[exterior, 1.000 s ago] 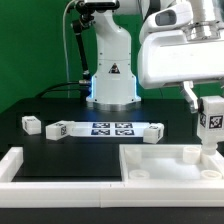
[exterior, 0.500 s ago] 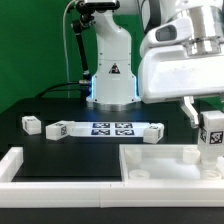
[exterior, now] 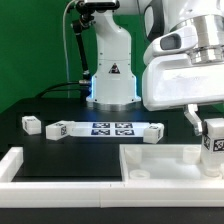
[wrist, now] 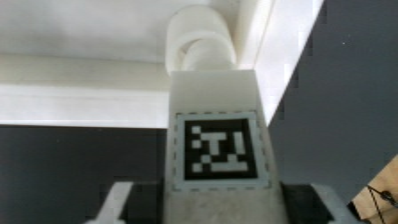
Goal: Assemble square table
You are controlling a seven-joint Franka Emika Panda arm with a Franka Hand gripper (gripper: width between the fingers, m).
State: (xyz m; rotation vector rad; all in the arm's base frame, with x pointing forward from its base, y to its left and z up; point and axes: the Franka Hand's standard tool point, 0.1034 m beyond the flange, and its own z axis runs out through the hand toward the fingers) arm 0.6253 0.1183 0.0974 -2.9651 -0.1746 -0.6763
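The gripper had come down since the earlier frame. The held leg came down with it, closer to the square panel.

The two fingers were pressed on the sides of the held leg, one on each side. The tag face showed between them. So the gripper was clamped on that leg, not open and not empty.

The leg stood upright. Its long side ran up and down, and its free end pointed straight down at the panel. The panel lay flat, right under the leg, at the front of the table on the exterior view's right. The leg hung over the panel's near corner on that same side. I could not tell if the leg's end was touching the panel or was just above it.

I think the next move was to open the fingers and let go, leaving the leg upright in the corner spot.

The loose legs lay well apart from the gripper, near the marker board.
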